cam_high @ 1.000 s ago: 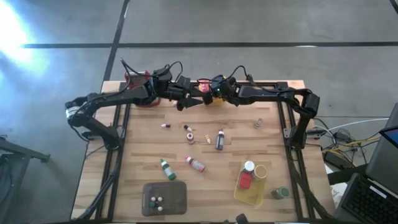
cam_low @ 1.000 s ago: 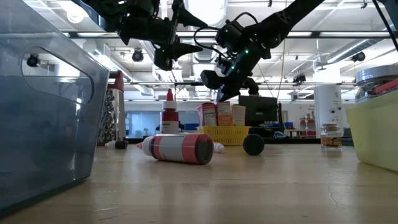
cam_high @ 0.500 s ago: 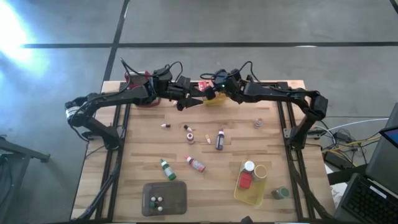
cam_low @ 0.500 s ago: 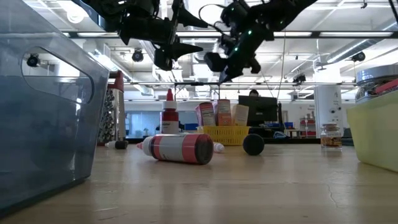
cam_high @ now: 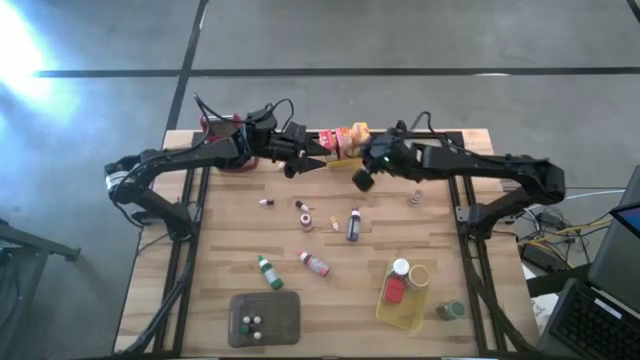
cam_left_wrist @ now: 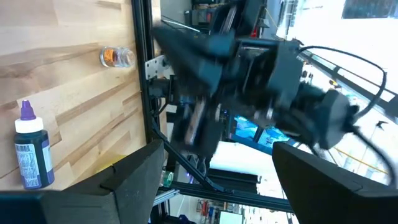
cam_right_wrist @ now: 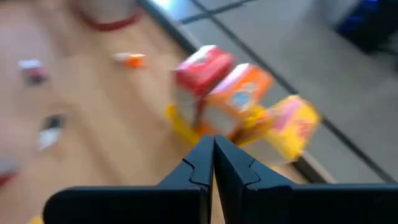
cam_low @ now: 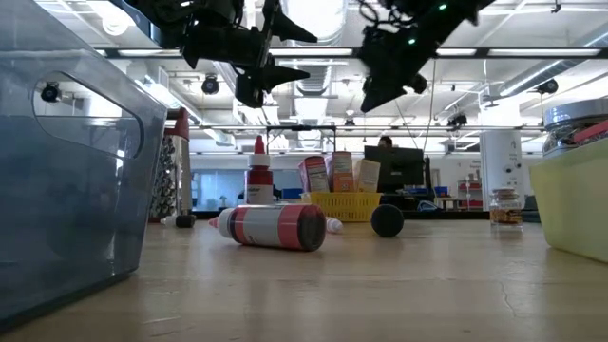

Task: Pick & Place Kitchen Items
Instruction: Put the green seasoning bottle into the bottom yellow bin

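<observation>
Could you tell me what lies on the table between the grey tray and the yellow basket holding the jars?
In the high view, only bare wood separates the grey tray and the yellow basket.

Daylight glare bleaches the floor (cam_high: 20, 55) at the high view's left edge. The right wrist view is smeared with motion blur — boxes (cam_right_wrist: 239, 102) soft.

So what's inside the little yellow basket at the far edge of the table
Three small boxes stand upright in the yellow basket: a red box, an orange box and a yellow box. Their lower parts and the basket floor are hidden.
</observation>
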Controlling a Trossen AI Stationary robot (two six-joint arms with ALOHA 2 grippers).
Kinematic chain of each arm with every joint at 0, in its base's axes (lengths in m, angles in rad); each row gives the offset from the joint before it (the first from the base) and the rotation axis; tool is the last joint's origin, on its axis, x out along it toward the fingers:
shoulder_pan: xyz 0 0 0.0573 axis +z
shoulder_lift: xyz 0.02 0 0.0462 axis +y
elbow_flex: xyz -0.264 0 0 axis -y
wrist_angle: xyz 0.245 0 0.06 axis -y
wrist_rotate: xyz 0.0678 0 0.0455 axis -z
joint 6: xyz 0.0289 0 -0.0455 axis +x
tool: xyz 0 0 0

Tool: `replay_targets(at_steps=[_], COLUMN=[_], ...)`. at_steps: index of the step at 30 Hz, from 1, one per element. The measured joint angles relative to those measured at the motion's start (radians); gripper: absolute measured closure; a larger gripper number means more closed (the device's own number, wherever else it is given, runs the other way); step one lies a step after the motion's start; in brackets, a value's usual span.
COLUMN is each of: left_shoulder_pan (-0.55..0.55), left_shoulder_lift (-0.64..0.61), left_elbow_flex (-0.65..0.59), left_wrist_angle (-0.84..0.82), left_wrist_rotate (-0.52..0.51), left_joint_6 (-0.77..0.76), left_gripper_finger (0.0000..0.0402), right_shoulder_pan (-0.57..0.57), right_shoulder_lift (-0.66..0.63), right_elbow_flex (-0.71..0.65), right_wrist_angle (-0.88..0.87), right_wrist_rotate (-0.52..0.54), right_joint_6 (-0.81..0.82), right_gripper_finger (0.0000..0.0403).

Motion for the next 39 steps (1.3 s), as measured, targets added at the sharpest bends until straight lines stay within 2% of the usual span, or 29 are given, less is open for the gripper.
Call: replay_targets(at_steps=[5, 15, 22, 28, 32, 35, 39], left_shoulder_pan=[0.0, 0.0, 0.0, 0.0, 0.0, 0.0, 0.0], left_shoulder_lift=[0.0, 0.0, 0.0, 0.0, 0.0, 0.0, 0.0], left_elbow_flex=[0.0, 0.0, 0.0, 0.0, 0.0, 0.0, 0.0], left_wrist_angle=[0.0, 0.0, 0.0, 0.0, 0.0, 0.0, 0.0], left_wrist_rotate=[0.0, 0.0, 0.0, 0.0, 0.0, 0.0, 0.0], left_joint_6=[0.0, 0.0, 0.0, 0.0, 0.0, 0.0, 0.0], left_gripper_finger=[0.0096, 0.0096, 0.0096, 0.0096, 0.0096, 0.0096, 0.0096], right_shoulder_pan=[0.074, 0.139, 0.139, 0.157, 0.231, 0.332, 0.486], right_shoulder_lift=[-0.138, -0.426, -0.522, -0.542, -0.524, -0.488, -0.4], right_elbow_flex=[-0.131, -0.342, -0.402, -0.33, -0.241, -0.15, -0.009], right_wrist_angle=[0.03, 0.027, 0.01, -0.298, -0.39, -0.495, -0.676], right_wrist_rotate=[-0.112, -0.114, -0.113, -0.269, -0.394, -0.379, -0.301], right_joint_6=[0.002, 0.057, 0.054, 0.114, 0.14, 0.146, 0.221], right_gripper_finger=[0.0394, 0.0394, 0.0394, 0.0394, 0.0394, 0.0394, 0.0394])
